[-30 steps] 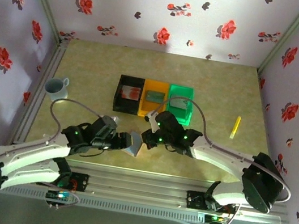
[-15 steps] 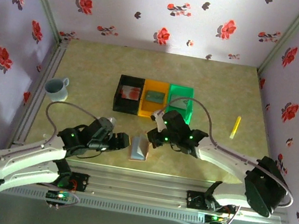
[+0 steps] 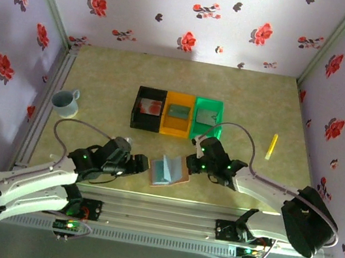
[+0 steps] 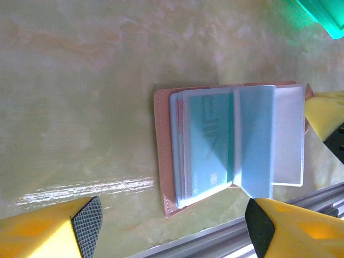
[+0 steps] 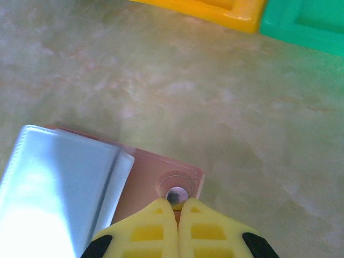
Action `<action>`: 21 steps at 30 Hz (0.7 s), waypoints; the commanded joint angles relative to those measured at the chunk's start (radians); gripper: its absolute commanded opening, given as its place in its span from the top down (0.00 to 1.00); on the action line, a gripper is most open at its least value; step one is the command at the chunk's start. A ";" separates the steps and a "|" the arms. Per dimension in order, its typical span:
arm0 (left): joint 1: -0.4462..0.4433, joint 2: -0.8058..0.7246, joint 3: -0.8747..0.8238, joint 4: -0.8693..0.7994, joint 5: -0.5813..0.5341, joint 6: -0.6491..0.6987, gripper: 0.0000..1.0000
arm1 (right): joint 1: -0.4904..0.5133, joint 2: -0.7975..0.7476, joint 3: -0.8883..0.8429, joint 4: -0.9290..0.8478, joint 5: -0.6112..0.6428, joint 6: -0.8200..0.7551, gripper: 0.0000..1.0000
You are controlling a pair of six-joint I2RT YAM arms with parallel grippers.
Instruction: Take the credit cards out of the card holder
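The small book-like folding card holder, pinkish-tan outside and blue-grey inside, lies open on the pale yellow-green marbled table, close to its near edge and about midway between its left and right edges; in the left wrist view its clear plastic sleeves fan out over the tan cover, and a teal card sits inside one of them. The left gripper hovers just left of the holder, its yellow fingers spread wide and touching nothing; the right gripper has its fingers pressed together, their tips down on the round metal snap of the holder's tan tab, on the holder's right side.

Three plastic bins stand in a row at the middle of the table, beyond the holder: a black bin, an orange bin and a green bin, side by side; a pale credit card with a red-orange blotch lies in the black bin. A pale blue cup stands near the left edge; a thin yellow stick lies near the right edge.
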 commanded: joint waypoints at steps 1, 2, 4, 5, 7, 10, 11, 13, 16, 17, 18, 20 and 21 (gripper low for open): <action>0.003 0.022 0.008 0.022 -0.004 -0.006 0.26 | -0.008 0.010 -0.036 0.060 0.081 0.079 1.00; 0.003 0.029 0.013 0.024 -0.004 -0.003 0.26 | -0.009 0.008 -0.043 0.062 0.099 0.090 1.00; 0.001 0.048 0.023 0.034 0.000 0.003 0.26 | -0.011 0.010 -0.058 0.070 0.147 0.126 1.00; 0.001 0.058 0.028 0.036 0.001 0.006 0.25 | -0.011 0.012 -0.067 0.080 0.162 0.144 1.00; 0.000 0.085 0.041 0.050 0.009 0.013 0.25 | -0.014 0.021 -0.089 0.105 0.190 0.183 1.00; 0.000 0.125 0.065 0.065 0.017 0.024 0.25 | -0.013 0.032 -0.119 0.135 0.233 0.235 1.00; 0.000 0.135 0.074 0.068 0.020 0.028 0.25 | -0.014 0.032 -0.128 0.144 0.246 0.253 1.00; 0.000 0.159 0.094 0.070 0.023 0.040 0.25 | -0.013 0.023 -0.146 0.157 0.267 0.279 1.00; 0.000 0.183 0.119 0.068 0.028 0.054 0.25 | -0.014 -0.009 -0.163 0.156 0.295 0.301 1.00; 0.000 0.190 0.125 0.068 0.027 0.058 0.25 | -0.013 -0.020 -0.165 0.146 0.307 0.305 1.00; 0.000 0.198 0.130 0.067 0.027 0.061 0.25 | -0.014 -0.035 -0.166 0.133 0.317 0.311 0.99; -0.001 0.214 0.142 0.068 0.028 0.069 0.25 | -0.013 -0.057 -0.164 0.113 0.321 0.312 0.98; 0.000 0.225 0.148 0.068 0.029 0.075 0.24 | -0.014 -0.068 -0.163 0.104 0.319 0.314 0.97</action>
